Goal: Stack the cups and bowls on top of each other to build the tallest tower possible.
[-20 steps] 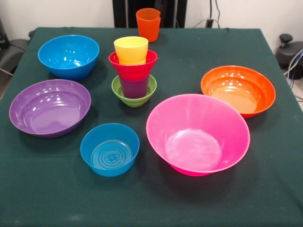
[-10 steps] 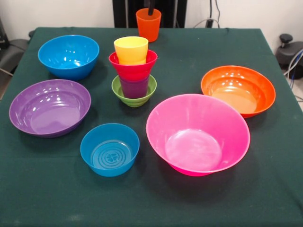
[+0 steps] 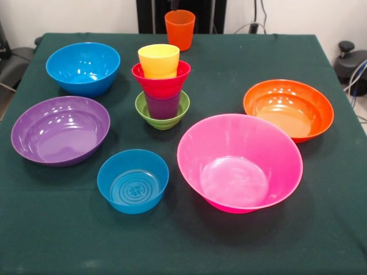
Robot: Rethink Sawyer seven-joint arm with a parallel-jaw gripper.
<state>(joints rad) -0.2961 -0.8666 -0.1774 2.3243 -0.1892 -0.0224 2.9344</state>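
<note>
Front view: the counter [image 3: 69, 240], draped in dark green cloth, carries everything. Near the middle of its far half stands the tower [image 3: 162, 86]: a green bowl [image 3: 162, 117] at the bottom, a purple cup [image 3: 162, 106] in it, a red bowl [image 3: 161, 80] on that, and a yellow cup [image 3: 159, 60] on top, all glossy and upright. The orange cup [image 3: 180, 30] stands alone, upright, at the far edge, apart from the tower. A blue bowl [image 3: 83, 67] sits toward the far left corner, a purple bowl [image 3: 60, 130] by the left edge, a small blue bowl [image 3: 133, 181] in front of the tower, a large pink bowl [image 3: 239, 162] right of centre, and an orange bowl [image 3: 288, 109] by the right edge. The claw does not appear, so its state cannot be told.
</note>
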